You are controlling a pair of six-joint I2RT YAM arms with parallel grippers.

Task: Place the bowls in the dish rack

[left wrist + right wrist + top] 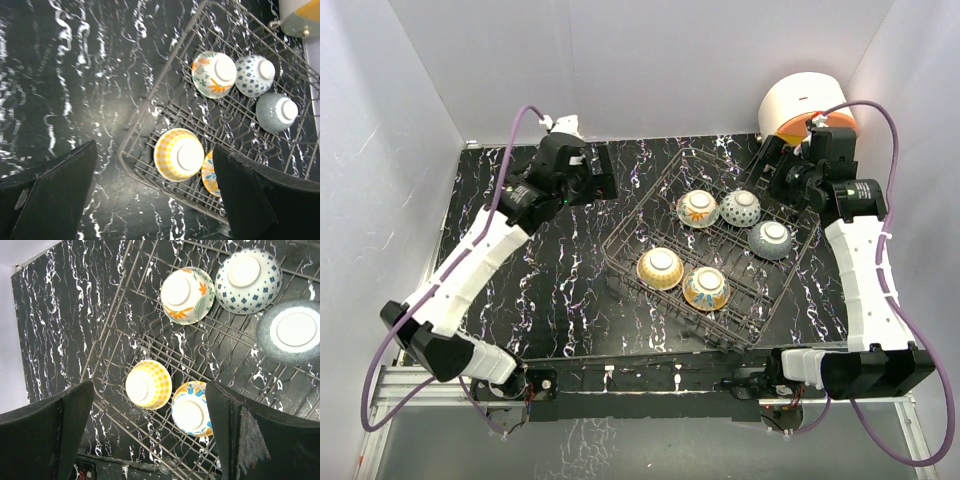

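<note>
My two arms are bolted at the near edge of a black table (550, 290) veined with white. Just beyond, on its right half, the dish rack (645, 215) sits at an angle, a dark wire frame with rows of tines. All five bowls are in it, each upside down with its white foot ring on top.

In the nearer row, the yellow checked bowl (661, 267) sits just beside the orange-and-blue bowl (706, 288). Farther back, the orange floral bowl (698, 209) sits right beside the blue-dotted bowl (740, 208). The grey bowl (771, 239) is to their right, slightly nearer.

The left gripper (603, 172) hangs above bare table, off the rack's far left side. In its wrist view the fingers (55, 195) are spread wide, with nothing between them. The right gripper (768, 165) hangs over the rack's far right corner, its fingers (45, 435) equally wide apart and holding nothing.

In the far right corner stands a round white-and-orange appliance (800, 100).
</note>
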